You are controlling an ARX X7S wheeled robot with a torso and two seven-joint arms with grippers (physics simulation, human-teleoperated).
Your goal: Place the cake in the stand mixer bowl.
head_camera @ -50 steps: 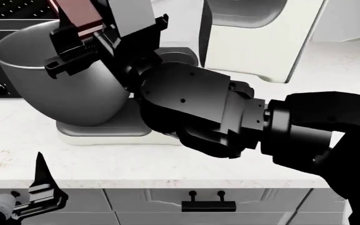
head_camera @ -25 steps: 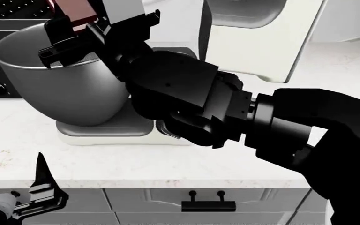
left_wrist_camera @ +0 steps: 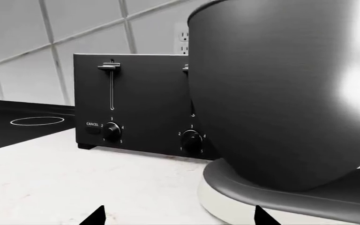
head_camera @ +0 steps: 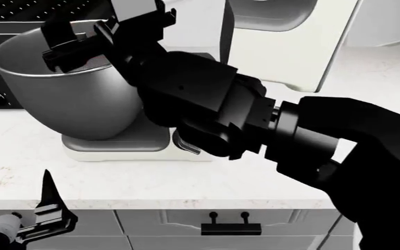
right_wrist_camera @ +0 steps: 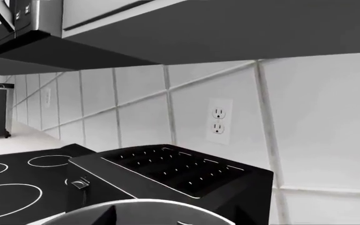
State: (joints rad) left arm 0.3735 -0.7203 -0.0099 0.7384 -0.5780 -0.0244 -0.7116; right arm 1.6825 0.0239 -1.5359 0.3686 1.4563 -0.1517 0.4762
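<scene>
The grey steel stand mixer bowl (head_camera: 75,99) sits on its white base (head_camera: 116,148) at the left of the counter. It fills the right part of the left wrist view (left_wrist_camera: 280,93), and its rim (right_wrist_camera: 142,206) shows in the right wrist view. My right gripper (head_camera: 96,36) hangs over the bowl's mouth, open, its dark fingertips (right_wrist_camera: 110,214) wide apart with nothing between them. A bit of the cake is in view in the bowl's mouth. My left gripper (head_camera: 50,211) is low at the counter's front edge, open and empty, its fingertips (left_wrist_camera: 95,216) pointing toward the bowl.
A black toaster (left_wrist_camera: 136,103) (right_wrist_camera: 180,173) stands right behind the bowl against the tiled wall. A black cooktop (left_wrist_camera: 17,122) lies further left. A large white appliance (head_camera: 290,41) stands behind my right arm. Cabinet drawers (head_camera: 231,226) run below the counter.
My right arm has pushed the gripper further over the bowl. The red cake seen between its fingers before no longer shows there. The left gripper has not moved.
</scene>
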